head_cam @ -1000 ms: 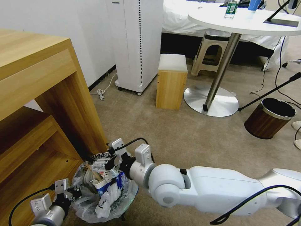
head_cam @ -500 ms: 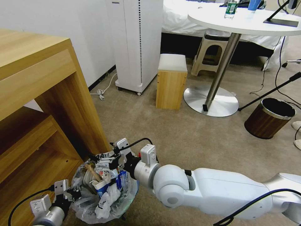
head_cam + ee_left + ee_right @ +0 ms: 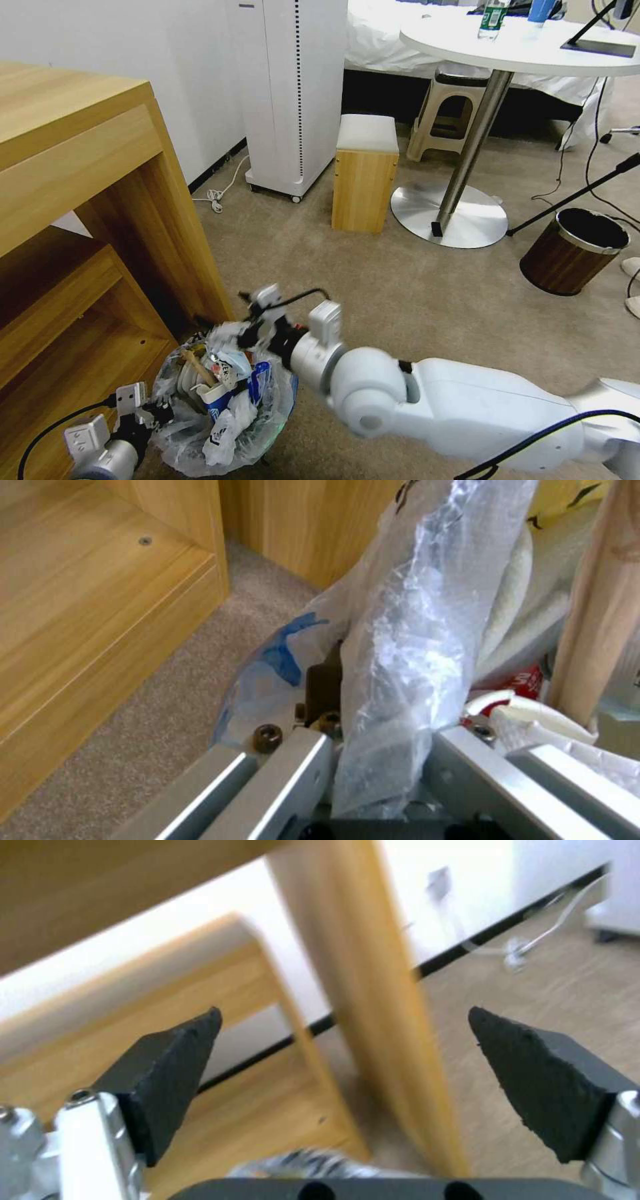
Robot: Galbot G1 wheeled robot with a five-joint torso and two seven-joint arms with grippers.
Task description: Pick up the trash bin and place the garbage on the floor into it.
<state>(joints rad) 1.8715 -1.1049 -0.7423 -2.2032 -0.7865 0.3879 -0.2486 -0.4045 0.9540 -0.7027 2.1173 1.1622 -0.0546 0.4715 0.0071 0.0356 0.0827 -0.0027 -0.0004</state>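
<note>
The trash bin, lined with a crinkled clear bag, sits low at the left on the beige carpet floor, beside the wooden desk's leg. Garbage is piled in it: a blue-white paper cup, a wooden stick and crumpled white paper. My left gripper is shut on the bin's near rim; in the left wrist view its metal fingers pinch the bag. My right gripper hovers just above the pile's far side. It stands open with nothing between the pads.
A wooden desk stands close on the left. Farther off are a white tower appliance, a small wooden stool, the round table's metal base and a brown bin with a metal rim. Cables run along the right.
My right gripper has lifted off the pile in the bin and drawn back up and to the right. The bin and my left gripper have stayed put.
</note>
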